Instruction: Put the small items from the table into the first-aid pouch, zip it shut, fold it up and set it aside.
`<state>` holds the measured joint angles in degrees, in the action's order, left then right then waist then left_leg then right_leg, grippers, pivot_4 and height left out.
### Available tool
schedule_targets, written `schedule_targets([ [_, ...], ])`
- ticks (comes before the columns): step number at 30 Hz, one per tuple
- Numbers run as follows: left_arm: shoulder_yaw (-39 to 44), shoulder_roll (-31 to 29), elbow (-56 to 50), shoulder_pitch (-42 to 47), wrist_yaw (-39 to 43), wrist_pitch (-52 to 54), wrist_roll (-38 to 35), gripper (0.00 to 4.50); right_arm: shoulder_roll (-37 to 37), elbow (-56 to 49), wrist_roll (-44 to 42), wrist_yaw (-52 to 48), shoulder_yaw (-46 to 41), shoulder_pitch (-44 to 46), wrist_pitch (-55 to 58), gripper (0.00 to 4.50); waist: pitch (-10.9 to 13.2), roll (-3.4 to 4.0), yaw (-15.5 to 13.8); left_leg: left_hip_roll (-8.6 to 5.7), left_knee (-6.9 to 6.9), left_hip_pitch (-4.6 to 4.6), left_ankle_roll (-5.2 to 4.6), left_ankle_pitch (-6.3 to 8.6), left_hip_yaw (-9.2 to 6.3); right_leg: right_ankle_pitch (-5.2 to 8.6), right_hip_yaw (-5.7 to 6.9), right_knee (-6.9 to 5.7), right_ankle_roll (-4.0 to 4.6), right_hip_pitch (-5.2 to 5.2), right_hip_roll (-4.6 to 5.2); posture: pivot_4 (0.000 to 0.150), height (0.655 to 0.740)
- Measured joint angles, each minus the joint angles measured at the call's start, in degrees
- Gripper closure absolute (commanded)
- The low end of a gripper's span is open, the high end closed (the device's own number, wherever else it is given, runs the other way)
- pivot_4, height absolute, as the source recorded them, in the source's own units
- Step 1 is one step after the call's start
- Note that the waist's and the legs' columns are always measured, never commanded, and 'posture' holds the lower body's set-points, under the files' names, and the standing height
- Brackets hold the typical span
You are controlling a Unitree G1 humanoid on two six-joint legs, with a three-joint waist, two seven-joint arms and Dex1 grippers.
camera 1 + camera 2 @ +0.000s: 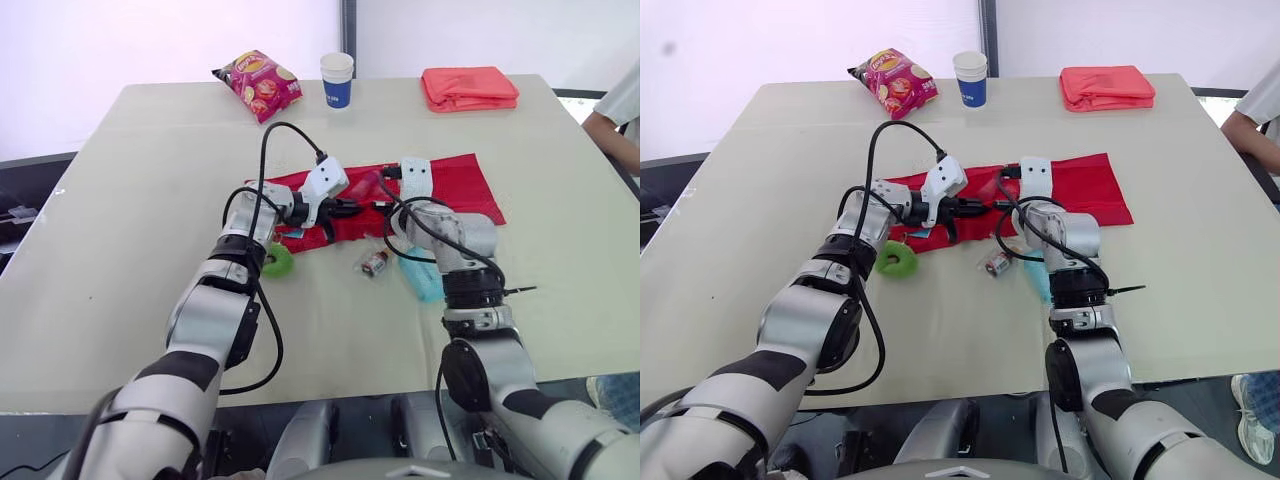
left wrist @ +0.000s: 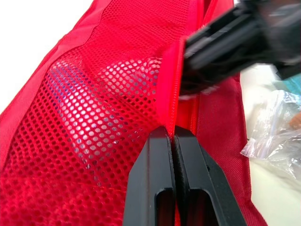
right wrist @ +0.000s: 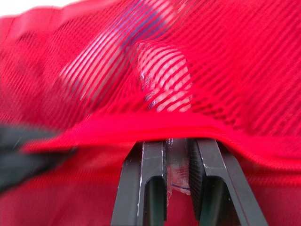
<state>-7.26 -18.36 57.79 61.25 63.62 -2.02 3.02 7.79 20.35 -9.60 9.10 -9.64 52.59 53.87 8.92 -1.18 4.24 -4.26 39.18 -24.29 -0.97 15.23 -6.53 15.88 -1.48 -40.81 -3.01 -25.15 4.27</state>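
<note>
The red first-aid pouch (image 1: 455,190) lies opened out flat on the desk (image 1: 150,180), a little above the middle of the frame, and both arms reach in to its left half.

The left gripper (image 2: 171,134) has its fingers (image 2: 153,183) clenched tight on the pouch's red edge, right along the zip seam beside the mesh pocket. Through the mesh I can make out a bluish shape and a pale one already inside.

The right gripper (image 3: 177,146) comes at the same edge from the other side. Its fingers (image 3: 146,183) are closed on a clear plastic packet (image 3: 178,172), which sits just under the lip of the red fabric.

Loose on the desk just below the pouch are:
- a green ring (image 1: 277,262) towards the left, beside the left forearm
- a small clear bag (image 1: 374,263) with something dark in it, in the middle
- a pale blue packet (image 1: 422,277) beside the right forearm

Along the top of the frame, well apart from the pouch, stand a crisp bag (image 1: 258,85) and a paper cup (image 1: 337,80), with a folded coral cloth (image 1: 469,88) further right. A person (image 1: 620,115) is at the right edge.
</note>
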Motion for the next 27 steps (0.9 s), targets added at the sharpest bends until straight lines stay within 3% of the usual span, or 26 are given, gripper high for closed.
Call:
schedule_targets([
  [3, -0.04, -0.15, -0.12, -0.57, 0.02, -0.04, 0.07, 4.50, 0.00, 8.00, 0.93, -3.18, 2.78, 1.30, -9.75, 4.44, -0.05, 0.01, 0.45, 0.00, -0.02, 0.06, 0.00, 0.00, 0.01, 0.00, -0.02, 0.00, 0.00, 0.05, -0.01, 0.150, 0.7400],
  [4, -0.04, -0.23, -0.12, -0.69, -0.02, -0.04, 0.10, 4.50, -0.03, 9.39, 1.37, -4.53, 3.80, 1.46, -11.40, 3.40, -0.06, 0.01, 0.83, 0.00, -0.03, 0.07, 0.01, 0.00, 0.00, 0.00, -0.01, 0.00, 0.00, 0.05, -0.02, 0.150, 0.7400],
  [6, -0.05, -0.25, -0.12, -0.69, -0.06, -0.11, 0.14, 4.50, -0.13, 11.83, 1.67, -7.84, 5.55, 1.45, -13.92, 2.77, -0.07, 0.03, 1.19, 0.00, -0.04, 0.07, 0.00, 0.00, -0.02, 0.00, -0.01, -0.02, 0.00, 0.05, -0.02, 0.150, 0.7400],
  [9, -0.10, -1.09, 0.04, -0.67, 0.12, -0.38, 0.29, 4.50, -2.84, 10.08, 2.23, -12.77, 8.15, -0.14, -13.39, 1.37, -0.09, 0.06, 1.11, 0.00, -0.04, 0.07, 0.00, 0.00, -0.08, 0.00, 0.02, -0.01, 0.00, 0.07, -0.02, 0.150, 0.7400],
  [20, -1.18, -1.20, 2.09, -0.24, -0.15, -2.73, 0.45, 4.50, -17.82, -13.17, 2.48, -27.22, 19.00, -9.53, -0.18, 1.37, -0.08, 0.07, 1.31, -0.09, 0.03, -0.19, 0.00, 0.00, -0.23, 0.00, -0.01, 0.02, 0.00, -0.16, -0.01, 0.150, 0.7400],
  [27, -1.58, -1.38, 3.12, 0.38, -0.21, -4.60, 1.41, 4.50, -16.69, -9.51, 3.11, -27.22, 19.83, -7.85, -1.39, 4.23, -0.08, 0.07, 1.29, -0.09, 0.02, -0.20, 0.01, 0.00, -0.22, 0.00, -0.06, 0.01, 0.00, -0.21, -0.02, 0.150, 0.7400],
])
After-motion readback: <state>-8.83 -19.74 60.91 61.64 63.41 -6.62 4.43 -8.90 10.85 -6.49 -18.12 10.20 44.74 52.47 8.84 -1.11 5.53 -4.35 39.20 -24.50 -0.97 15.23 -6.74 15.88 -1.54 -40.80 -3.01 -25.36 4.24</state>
